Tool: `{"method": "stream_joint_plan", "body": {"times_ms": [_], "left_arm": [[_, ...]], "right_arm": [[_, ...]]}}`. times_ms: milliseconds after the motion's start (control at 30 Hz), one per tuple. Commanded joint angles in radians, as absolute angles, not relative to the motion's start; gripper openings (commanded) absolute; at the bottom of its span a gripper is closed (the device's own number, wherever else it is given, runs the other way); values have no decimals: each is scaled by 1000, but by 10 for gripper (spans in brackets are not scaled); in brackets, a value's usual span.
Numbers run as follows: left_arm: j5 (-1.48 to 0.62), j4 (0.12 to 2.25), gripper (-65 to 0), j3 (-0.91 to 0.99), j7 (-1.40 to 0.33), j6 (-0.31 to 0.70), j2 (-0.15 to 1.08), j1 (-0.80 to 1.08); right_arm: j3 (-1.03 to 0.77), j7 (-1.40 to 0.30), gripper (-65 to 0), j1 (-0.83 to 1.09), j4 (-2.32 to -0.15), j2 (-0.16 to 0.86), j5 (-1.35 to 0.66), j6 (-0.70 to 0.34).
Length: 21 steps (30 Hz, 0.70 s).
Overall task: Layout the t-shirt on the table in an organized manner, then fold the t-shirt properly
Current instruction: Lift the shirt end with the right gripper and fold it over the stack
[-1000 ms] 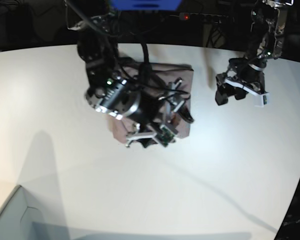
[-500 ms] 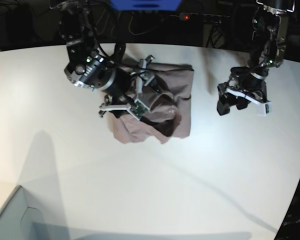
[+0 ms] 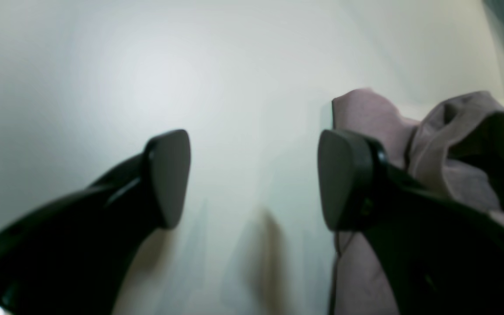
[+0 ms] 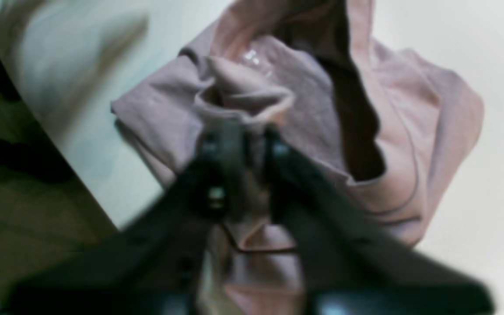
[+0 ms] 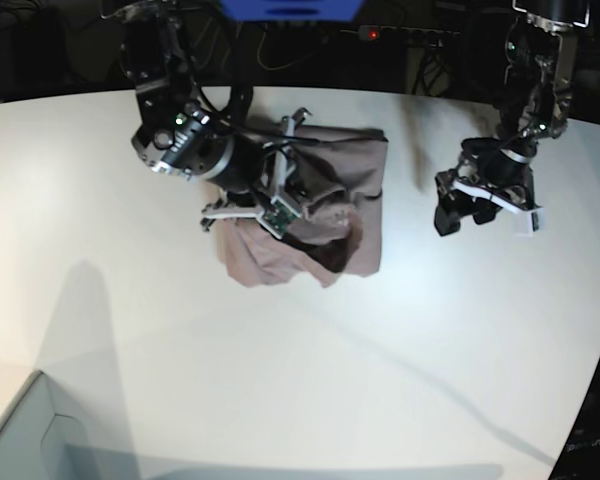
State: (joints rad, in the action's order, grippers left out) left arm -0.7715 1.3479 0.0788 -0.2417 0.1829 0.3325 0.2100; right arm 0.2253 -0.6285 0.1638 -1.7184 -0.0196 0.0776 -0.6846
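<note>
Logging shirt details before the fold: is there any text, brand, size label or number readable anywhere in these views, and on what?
None readable.
t-shirt: a small white print near the pinched fold in the right wrist view is too blurred to read.
right gripper, left gripper: no markings legible.
table: bare white, no text.
</note>
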Motion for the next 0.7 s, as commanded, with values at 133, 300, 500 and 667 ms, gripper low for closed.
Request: {"method": "stream_joint_plan", "body": {"times_ms": [133,300,500,667], "left_arm": [[-779,1362,-212,87,-219,189,344,194],[-779,1365,-212,145,-225,189,340,183],[-782,1371,-212,191,-225,189,344,183],[-783,1371,-211,206,-225,189,344,183]], "right_arm": [[254,-610,-650,163,-1739,-28,62,-698],[389,-605,-650,199,-1744,-24,65,-698],[496,-610,-646,196,-1735,-27,67,-698],[496,-610,-491,197,-1735,-28,67,-698]]}}
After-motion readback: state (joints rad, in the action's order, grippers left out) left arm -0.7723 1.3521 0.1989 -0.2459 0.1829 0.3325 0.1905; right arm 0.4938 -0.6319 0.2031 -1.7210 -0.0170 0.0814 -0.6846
